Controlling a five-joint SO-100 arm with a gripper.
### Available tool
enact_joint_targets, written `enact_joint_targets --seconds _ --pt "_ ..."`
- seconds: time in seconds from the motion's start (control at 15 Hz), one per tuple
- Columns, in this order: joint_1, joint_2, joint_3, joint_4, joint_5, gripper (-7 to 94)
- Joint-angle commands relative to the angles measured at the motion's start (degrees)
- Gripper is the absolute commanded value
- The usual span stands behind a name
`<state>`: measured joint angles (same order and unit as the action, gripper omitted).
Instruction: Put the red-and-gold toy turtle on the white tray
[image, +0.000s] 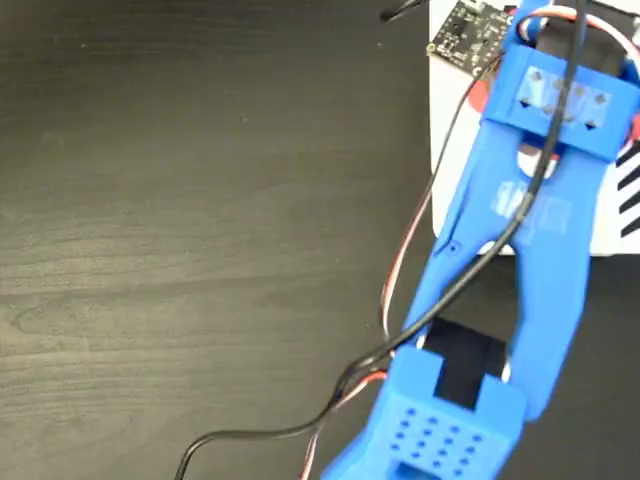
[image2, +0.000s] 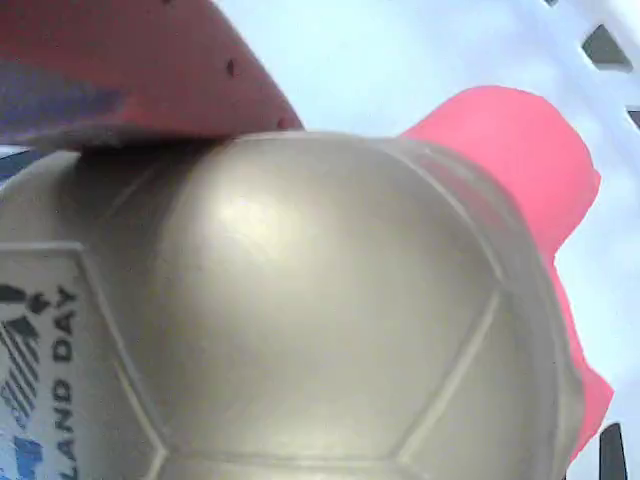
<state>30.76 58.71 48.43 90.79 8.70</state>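
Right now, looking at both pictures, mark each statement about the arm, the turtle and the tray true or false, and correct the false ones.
1. The arm is blue. True.
2. The table is white. False: it is dark wood grain; the tray is white.
3. In the wrist view the turtle fills most of the picture. True.
4. The turtle's shell is green. False: it is gold, with a coral-red part beside it.
5. The arm reaches over the tray in the fixed view. True.
6. The turtle shows plainly on the table in the fixed view. False: it cannot be made out there.
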Motion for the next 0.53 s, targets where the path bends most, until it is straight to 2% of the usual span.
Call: enact_joint_targets --seconds 0.0,0.33,0.47 --pt "1.41 0.79 1.14 -0.26 -0.26 0" --pt "2.9 -0.09 0.62 -2.2 -2.11 0" --pt "2.37 -0.18 -0.97 -1.32 -2.99 8"
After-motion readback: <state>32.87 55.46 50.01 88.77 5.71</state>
